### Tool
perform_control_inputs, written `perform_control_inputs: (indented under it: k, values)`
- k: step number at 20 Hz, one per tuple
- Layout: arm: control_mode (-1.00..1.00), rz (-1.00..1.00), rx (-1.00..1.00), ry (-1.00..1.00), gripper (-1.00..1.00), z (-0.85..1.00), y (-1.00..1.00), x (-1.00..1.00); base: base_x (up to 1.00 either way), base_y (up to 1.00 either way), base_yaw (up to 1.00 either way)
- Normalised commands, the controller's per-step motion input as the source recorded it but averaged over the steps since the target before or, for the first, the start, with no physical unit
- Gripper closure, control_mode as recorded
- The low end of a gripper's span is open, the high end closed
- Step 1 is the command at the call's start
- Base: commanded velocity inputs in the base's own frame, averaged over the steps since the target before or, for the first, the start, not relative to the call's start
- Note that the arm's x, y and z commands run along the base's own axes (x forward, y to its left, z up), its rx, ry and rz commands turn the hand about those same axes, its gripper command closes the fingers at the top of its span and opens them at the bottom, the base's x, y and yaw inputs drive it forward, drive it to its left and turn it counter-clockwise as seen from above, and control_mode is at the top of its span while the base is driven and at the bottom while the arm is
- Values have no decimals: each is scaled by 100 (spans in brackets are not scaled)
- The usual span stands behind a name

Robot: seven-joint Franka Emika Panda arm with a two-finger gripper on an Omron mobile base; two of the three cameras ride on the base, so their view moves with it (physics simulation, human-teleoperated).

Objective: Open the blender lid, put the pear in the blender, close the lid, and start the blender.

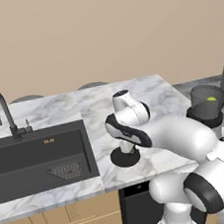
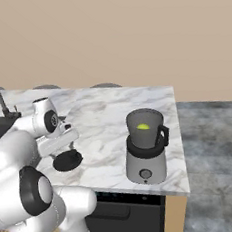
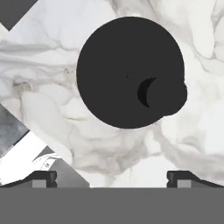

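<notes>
Blender lid [image 3: 127,70] lay flat on the marble counter [image 1: 152,96], near the front edge and just beside the sink [image 1: 40,157], well apart from the blender [image 2: 145,148], which stood near the counter's front right corner. The pear [image 2: 143,127] already sat inside the open jar as a small yellow-green spot, so the lid was off and the fruit was in.

The gripper [image 3: 111,177] hung over the lid with its fingers spread wide and nothing between them; in the hand view the two dark tips [image 3: 43,178] stood well apart at the bottom, with bare marble between them and the disc above. In the base views the hand appeared directly above the lid, though whether it touched the disc could not be told.

By its look the lid was a stiff, light, thin disc, and its smooth black face would likely give poor purchase at the rim. The stubby knob [image 3: 162,94] was the sensible place to take hold, pinched from two sides. It looked offset from the centre in the hand view, close to the lid's rim. A flat disc on smooth stone might slide if nudged sideways.
</notes>
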Motion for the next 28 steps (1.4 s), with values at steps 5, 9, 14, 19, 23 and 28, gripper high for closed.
perform_control_inputs:
  k: [5, 9, 14, 19, 23, 28]
  values:
    - [-100, 0, 7, 0, -100, -31, 0, 31, 0, 0, 0]
    - [-100, 0, 8, 0, -100, -29, 0, 22, 0, 0, 0]
    - [-100, 0, 10, -2, -100, -12, 0, 20, 0, 0, 0]
    - [-100, 0, 9, -4, -100, -16, 0, 21, 0, 0, 0]
    - [-100, 0, 7, 0, -100, -26, 0, 19, 0, 0, 0]
    - [-100, 0, 2, 0, -100, -20, 0, 12, 0, 0, 0]
